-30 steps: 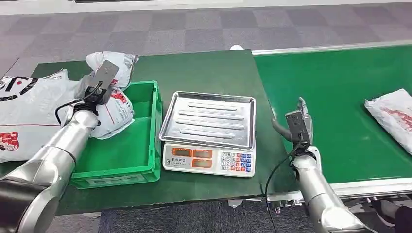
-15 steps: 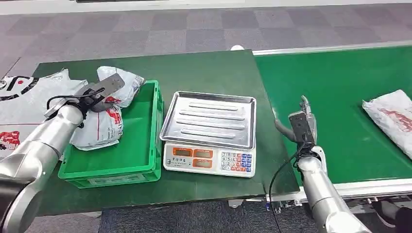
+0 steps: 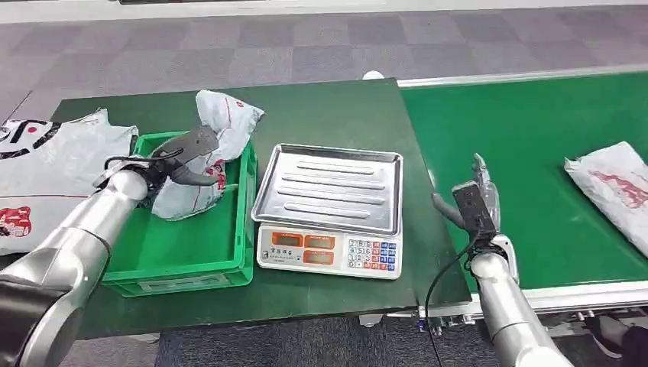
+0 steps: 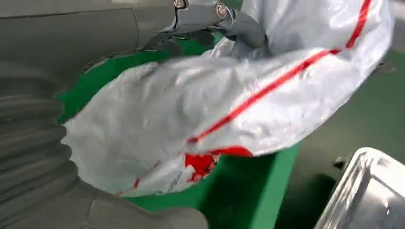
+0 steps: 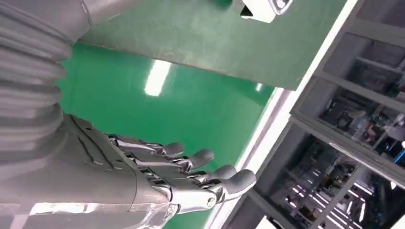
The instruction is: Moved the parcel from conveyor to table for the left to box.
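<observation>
Left hand releases a parcel into the green crate.

Your left hand (image 3: pixel 186 157) has opened and let go of the white parcel (image 3: pixel 206 157), releasing it into the green crate (image 3: pixel 229 256). Your right hand (image 3: pixel 475 200) waits with fingers spread and holding nothing at the near edge of the conveyor (image 3: pixel 527 138), likely placed for the next parcel (image 3: pixel 615 187) lying on the belt well beyond it. The scale (image 3: pixel 330 210) sits between crate and belt.
</observation>
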### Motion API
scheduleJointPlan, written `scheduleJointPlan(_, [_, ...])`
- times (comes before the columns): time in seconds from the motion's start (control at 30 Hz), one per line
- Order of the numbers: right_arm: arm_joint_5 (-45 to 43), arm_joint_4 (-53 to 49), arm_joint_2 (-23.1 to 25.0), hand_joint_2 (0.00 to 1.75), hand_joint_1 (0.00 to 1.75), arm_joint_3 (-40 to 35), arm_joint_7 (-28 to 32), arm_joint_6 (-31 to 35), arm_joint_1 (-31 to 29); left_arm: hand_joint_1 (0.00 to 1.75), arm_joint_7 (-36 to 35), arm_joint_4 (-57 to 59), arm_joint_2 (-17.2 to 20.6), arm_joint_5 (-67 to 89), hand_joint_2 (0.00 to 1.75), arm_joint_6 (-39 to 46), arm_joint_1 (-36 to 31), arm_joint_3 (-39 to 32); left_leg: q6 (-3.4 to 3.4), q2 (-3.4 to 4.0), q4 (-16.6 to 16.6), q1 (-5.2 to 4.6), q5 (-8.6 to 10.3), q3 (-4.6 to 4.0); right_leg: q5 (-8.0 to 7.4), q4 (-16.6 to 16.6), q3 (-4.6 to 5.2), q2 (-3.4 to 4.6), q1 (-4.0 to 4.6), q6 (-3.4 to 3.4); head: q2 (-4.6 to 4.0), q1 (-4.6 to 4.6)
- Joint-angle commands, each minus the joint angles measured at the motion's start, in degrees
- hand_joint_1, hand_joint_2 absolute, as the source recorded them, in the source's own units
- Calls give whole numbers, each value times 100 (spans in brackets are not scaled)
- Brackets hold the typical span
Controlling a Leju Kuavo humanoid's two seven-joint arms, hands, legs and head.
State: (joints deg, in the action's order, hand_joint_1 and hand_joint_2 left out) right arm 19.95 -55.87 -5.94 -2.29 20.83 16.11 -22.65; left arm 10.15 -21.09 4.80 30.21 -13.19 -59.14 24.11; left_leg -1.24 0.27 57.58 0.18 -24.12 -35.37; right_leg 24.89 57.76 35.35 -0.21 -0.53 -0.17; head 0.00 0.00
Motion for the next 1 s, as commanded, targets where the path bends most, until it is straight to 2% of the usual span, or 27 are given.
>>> scheduleJointPlan(0.03, [148, 159, 225, 175, 0, 184, -57, -15, -184, 0, -410, -402, -355, 615, 175, 1118, -31, 251, 2, -9, -1, 3, -1, 3, 3, -4, -8, -7, 3, 1, -2, 0])
scheduleJointPlan(0.13, [155, 137, 267, 175, 0, 152, -82, 56, -167, 0, -399, -623, -456, 801, 175, 1906, 107, 109, 2, -3, -5, 3, -5, 13, 3, -10, -17, -1, 3, 1, 0, 0])
scheduleJointPlan(0.2, [132, 124, 259, 175, 0, 133, -114, 84, -136, 0, -389, -822, -553, 1052, 175, 2737, 204, 70, 2, -1, -4, 2, -5, 11, 3, -7, -13, 1, 2, 1, 0, 0])
scheduleJointPlan(0.23, [127, 137, 261, 175, 0, 123, -110, 87, -132, 0, -359, -844, -593, 1049, 175, 2786, 222, 46, 2, -3, -7, 4, -6, 17, 4, -12, -22, -2, 4, 1, -2, 0])
scheduleJointPlan(0.27, [61, 276, 266, 175, 0, 49, -35, 66, -190, 0, 430, -1147, -861, 255, 175, 2681, 518, -511, 2, -7, -4, 2, -4, 10, 4, -7, -14, -7, 2, 1, 0, 0])
scheduleJointPlan(0.43, [21, 404, 276, 175, 0, 2, 16, 108, -267, 0, 482, -1133, -966, 259, 175, 2809, 661, -457, 6, -7, -10, 0, -6, 22, 5, -16, -29, -7, -1, 6, -2, 0])
scheduleJointPlan(0.47, [-22, 442, 270, 175, 0, -29, 49, 76, -299, 0, 735, -1132, -1008, -144, 175, 2245, 676, -619, 5, -8, -4, 1, -6, 13, 6, -11, -22, -10, 0, 8, 0, 0])
scheduleJointPlan(0.5, [-92, 593, 299, 175, 0, -99, 122, -15, -445, 0, 1033, -1093, -1113, -825, 175, 1310, 771, -912, 6, -5, -5, 3, -8, 17, 5, -14, -27, -7, 2, 9, -2, 0])
scheduleJointPlan(0.53, [-127, 753, 355, 175, 0, -165, 179, -27, -599, 0, 1302, -1076, -1259, -1395, 175, 896, 922, -1216, 5, -4, -2, 0, -6, 8, 3, -8, -16, -9, -1, 9, 0, 0])
scheduleJointPlan(0.6, [-173, 1017, 491, 175, 0, -317, 201, 29, -878, 0, 1775, -942, -1550, -2131, 175, 518, 1122, -1438, 7, 13, -7, -5, -9, 15, 0, -9, -17, 6, -5, 8, -2, 2])
scheduleJointPlan(0.67, [-214, 1094, 528, 175, 0, -469, 135, 52, -1022, 0, 1850, -809, -1786, -2767, 175, 69, 1166, -1546, 8, 12, -7, -6, -9, 13, 0, -10, -17, 4, -9, 8, -2, 0])
scheduleJointPlan(0.73, [-226, 1111, 535, 175, 0, -498, 118, 55, -1047, 0, 1841, -775, -1898, -2832, 175, 49, 1170, -1506, 8, -1, 0, -3, -7, 4, 3, -6, -12, -9, -7, 8, -2, 0])
scheduleJointPlan(0.87, [-258, 1119, 501, 175, 0, -522, 125, 63, -1028, 0, 1823, -743, -1867, -2912, 175, 72, 1121, -1467, 9, -1, -4, -4, -8, 12, 6, -8, -19, -8, -8, 6, 0, 0])
scheduleJointPlan(0.9, [-339, 1137, 511, 175, 0, -546, 146, 27, -1030, 0, 1691, -645, -1905, -3246, 175, -248, 1094, -1507, 10, -4, -9, -3, -8, 20, 7, -14, -29, -10, -7, 6, 0, 0])
scheduleJointPlan(1.0, [-408, 1376, 662, 175, 0, -654, 185, 47, -1141, 0, 1710, -310, -2198, -3502, 175, 49, 1005, -1351, 10, -5, -3, -3, -7, 9, 5, -9, -19, -12, -7, 7, -2, 0])
